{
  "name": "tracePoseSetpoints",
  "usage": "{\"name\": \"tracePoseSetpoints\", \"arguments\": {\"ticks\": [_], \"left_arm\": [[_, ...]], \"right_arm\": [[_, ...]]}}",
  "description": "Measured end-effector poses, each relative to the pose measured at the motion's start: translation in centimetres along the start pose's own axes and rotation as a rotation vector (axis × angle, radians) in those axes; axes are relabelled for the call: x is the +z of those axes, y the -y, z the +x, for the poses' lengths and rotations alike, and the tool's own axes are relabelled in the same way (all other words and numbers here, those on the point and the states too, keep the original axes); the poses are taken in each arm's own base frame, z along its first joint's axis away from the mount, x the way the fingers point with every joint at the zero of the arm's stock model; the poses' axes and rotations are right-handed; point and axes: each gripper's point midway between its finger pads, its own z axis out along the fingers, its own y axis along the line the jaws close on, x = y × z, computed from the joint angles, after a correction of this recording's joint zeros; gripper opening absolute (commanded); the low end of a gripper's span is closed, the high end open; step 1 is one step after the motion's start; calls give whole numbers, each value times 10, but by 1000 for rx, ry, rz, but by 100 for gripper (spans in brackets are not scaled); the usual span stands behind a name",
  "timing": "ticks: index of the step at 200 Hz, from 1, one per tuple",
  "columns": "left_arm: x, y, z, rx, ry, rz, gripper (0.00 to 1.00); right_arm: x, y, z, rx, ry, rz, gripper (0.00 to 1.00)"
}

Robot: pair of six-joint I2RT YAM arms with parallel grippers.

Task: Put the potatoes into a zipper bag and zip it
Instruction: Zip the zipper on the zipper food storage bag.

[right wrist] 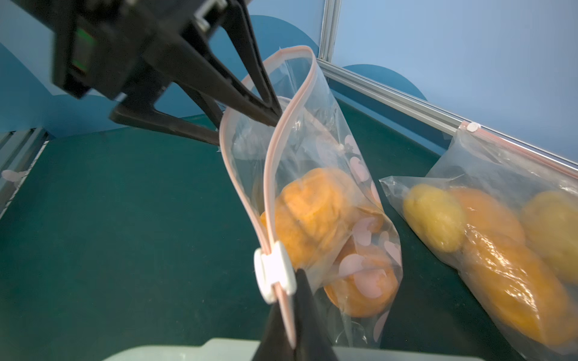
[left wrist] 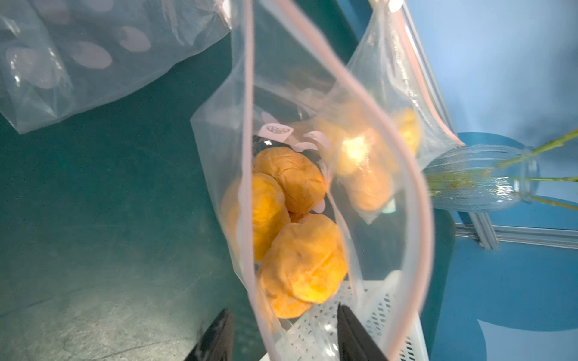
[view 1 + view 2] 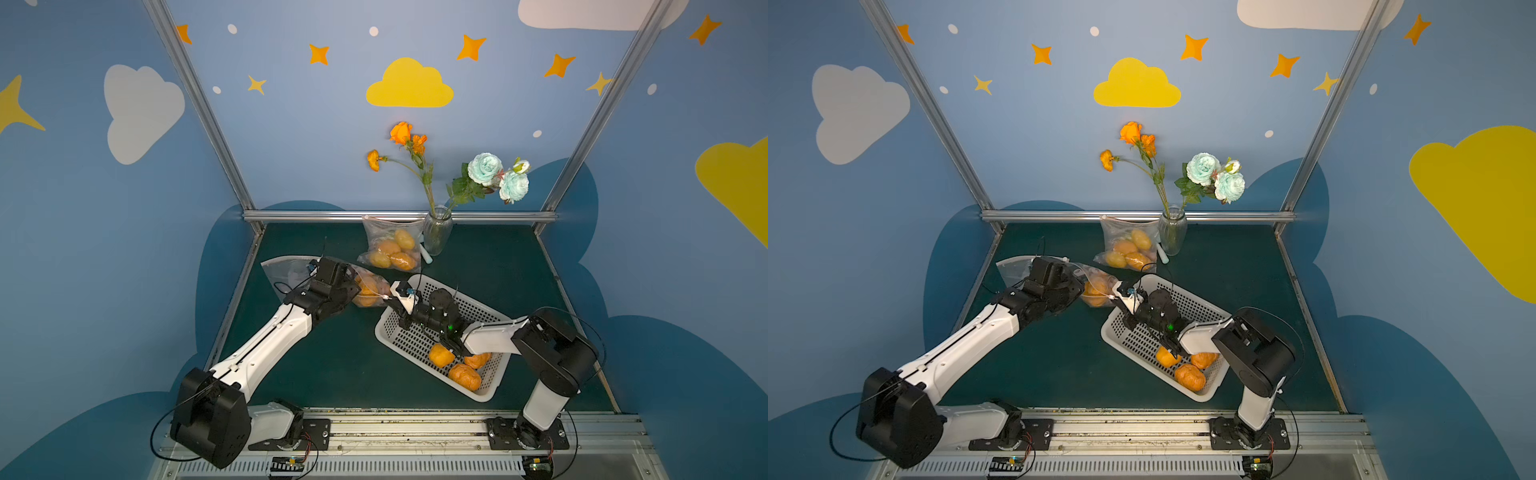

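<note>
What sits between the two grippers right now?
The zipper bag, mouth open: its pink rim runs from the left gripper to the right gripper, white slider beside the latter. Right wrist view shows it.

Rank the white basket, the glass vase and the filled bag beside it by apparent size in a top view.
1. white basket
2. filled bag
3. glass vase
Bag and vase sit farther back; order still plain.

Potatoes (image 3: 457,368) lay in the basket (image 3: 415,343); open bag (image 3: 369,291) sat left of it, filled bag (image 3: 390,249) behind, beside the vase (image 3: 436,232).
</note>
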Motion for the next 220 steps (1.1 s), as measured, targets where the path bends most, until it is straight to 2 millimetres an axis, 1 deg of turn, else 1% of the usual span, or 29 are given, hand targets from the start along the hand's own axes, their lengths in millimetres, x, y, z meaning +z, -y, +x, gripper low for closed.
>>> {"name": "tracePoseSetpoints", "arguments": {"ticks": [16,29,52,78,105,121,136,158,184,220], "left_arm": [[-14,9,5,8,-10,53,58],[-24,17,13,25,-26,94,58],[-29,29,31,56,-70,138,56],[-27,35,47,76,-111,148,58],[-19,35,52,76,-122,137,57],[-11,35,54,75,-129,124,53],[-1,36,57,76,-149,107,47],[7,43,62,84,-175,100,40],[7,48,65,92,-182,108,35],[2,48,63,93,-169,112,35]], "right_arm": [[5,3,-7,-1,1,7,0],[8,3,-14,-5,11,10,0],[9,-2,-18,-8,14,6,0],[11,-13,-14,-12,-4,-17,0],[12,-21,-14,-22,-9,-22,0],[12,-22,-18,-24,-2,-21,0],[10,-23,-23,-27,9,-19,0],[10,-21,-26,-28,12,-7,0],[10,-19,-25,-27,7,4,0],[10,-18,-25,-26,6,13,0]]}}
